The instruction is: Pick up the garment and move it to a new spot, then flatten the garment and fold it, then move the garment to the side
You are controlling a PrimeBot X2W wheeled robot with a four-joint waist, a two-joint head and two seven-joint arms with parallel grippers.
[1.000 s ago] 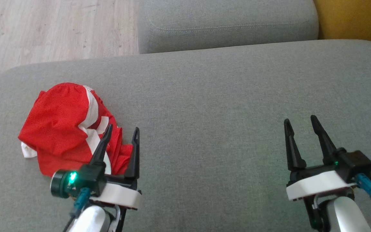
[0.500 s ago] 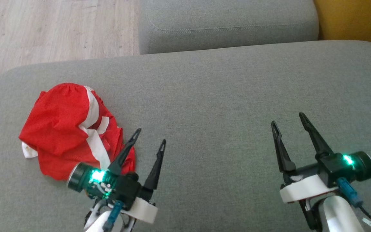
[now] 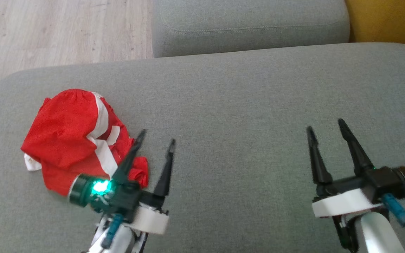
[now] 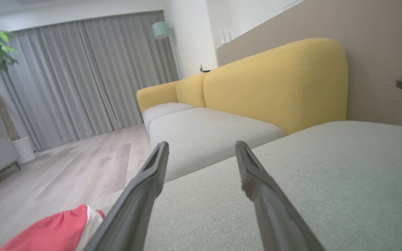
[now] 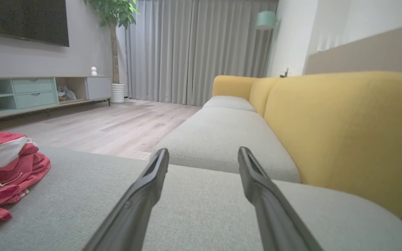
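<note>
Garment (image 3: 72, 140), red with white stripes, lies crumpled at left of head view on grey seat cushion (image 3: 244, 105); heap partly hidden by left gripper there. Left wrist view: red corner at lower left, cut by frame edge, partly behind finger. Right wrist view: folds at left edge, cut off. Wrist views add yellow backrest (image 5: 344, 132) and curtains (image 5: 187, 48). Left gripper (image 3: 156, 136) wide, empty; one finger overlaps garment's right edge, contact unclear. Right gripper (image 3: 325, 124) wide, empty, lower right, well apart from garment.

The left gripper (image 3: 157, 136) and right gripper (image 3: 325, 125) are spread wide, fingers pointing forward.
</note>
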